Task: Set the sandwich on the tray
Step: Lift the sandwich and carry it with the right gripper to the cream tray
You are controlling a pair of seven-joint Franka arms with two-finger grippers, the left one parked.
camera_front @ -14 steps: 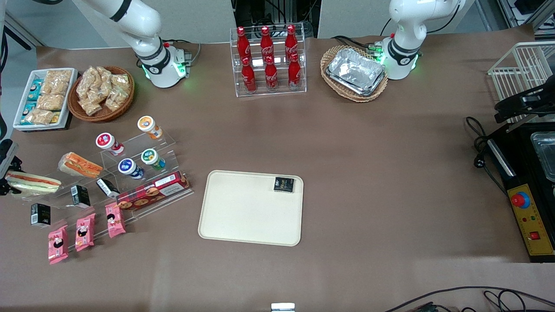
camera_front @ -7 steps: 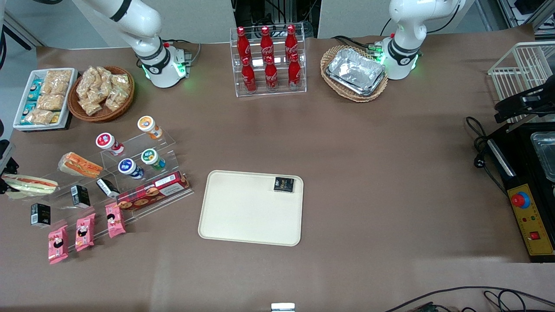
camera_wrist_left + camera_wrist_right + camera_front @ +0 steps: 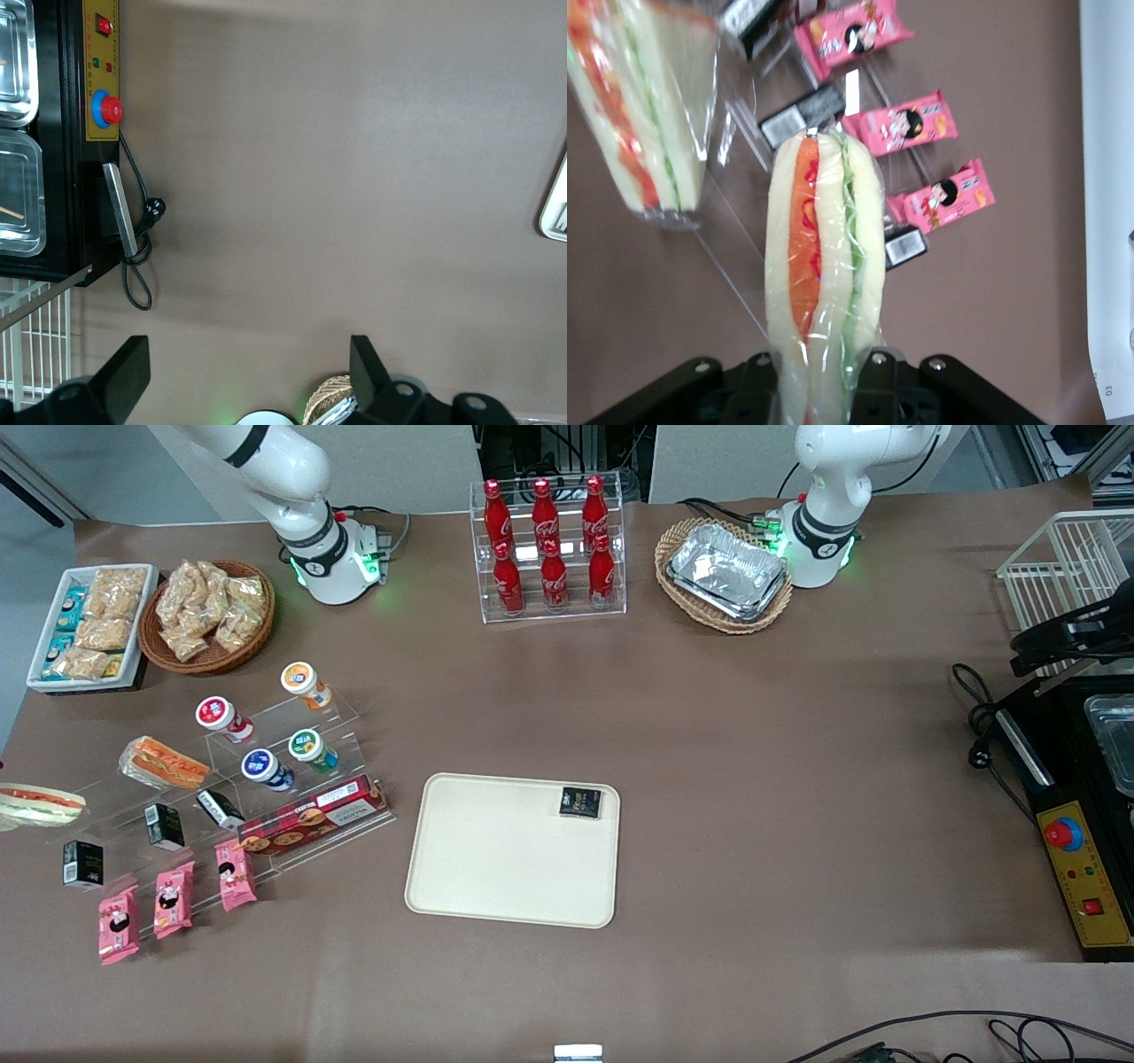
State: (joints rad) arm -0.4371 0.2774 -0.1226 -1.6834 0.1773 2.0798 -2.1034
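1. Sandwich point(image 3: 824, 283) sits pinched in my gripper point(image 3: 822, 376), lifted over the acrylic rack point(image 3: 266, 779).
2. It's slid farther toward the working arm's table end; tray point(image 3: 496, 868) waits well apart.

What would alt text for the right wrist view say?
The gripper is shut on a wrapped sandwich held above the brown table. Below it are a second sandwich on a clear stand, three pink snack packs, and small black boxes.
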